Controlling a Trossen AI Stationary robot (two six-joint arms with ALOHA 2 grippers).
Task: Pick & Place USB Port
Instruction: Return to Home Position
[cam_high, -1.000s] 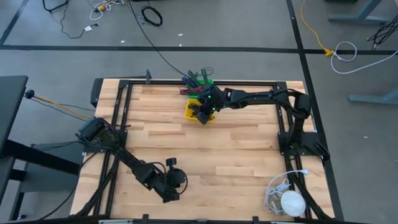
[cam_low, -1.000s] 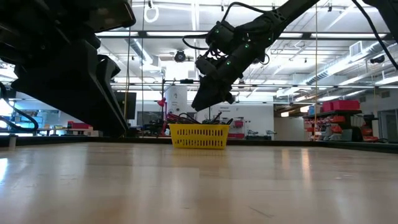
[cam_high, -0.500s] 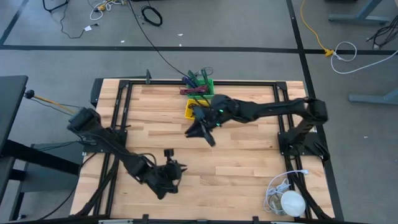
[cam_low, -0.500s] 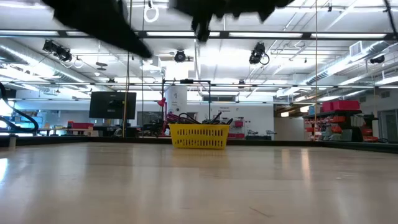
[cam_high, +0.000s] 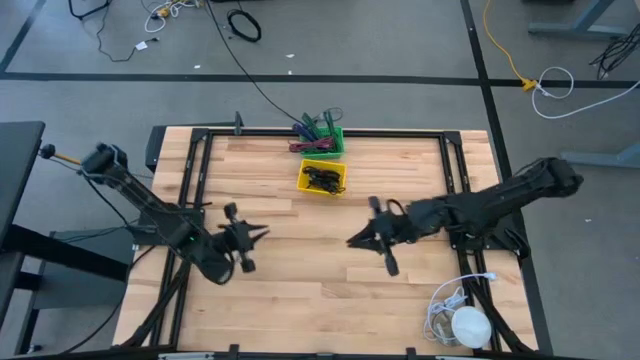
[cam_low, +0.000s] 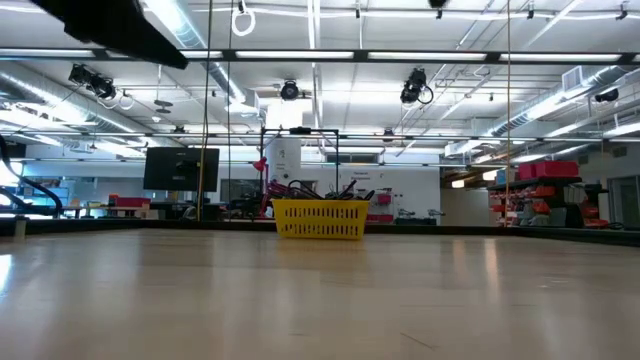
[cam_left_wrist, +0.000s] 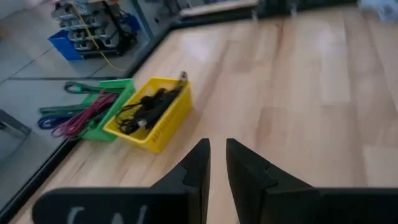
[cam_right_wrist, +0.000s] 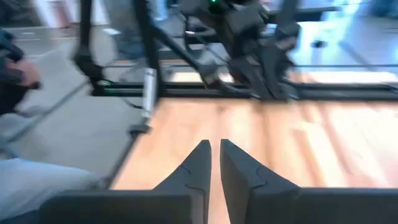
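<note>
The yellow basket stands near the table's far edge and holds black cables and plugs. It also shows in the low view as the yellow basket and in the left wrist view as the yellow basket. Behind it sits a green basket with red, blue and green cables. My left gripper hovers over the table's left middle, slightly open and empty, as the left wrist view shows. My right gripper hovers over the table's middle, pointing left, shut and empty.
A white object with coiled cable lies at the table's near right corner. Black frame rails run along the table's sides. A person's sleeve and leg show beyond the table's left edge in the right wrist view. Bare wood lies between the grippers.
My right gripper has left the yellow basket and swung toward the table's near right, rising out of the low view. My left gripper has moved from the near edge toward the table's left and far side, turning to point right. The baskets have stayed put.
</note>
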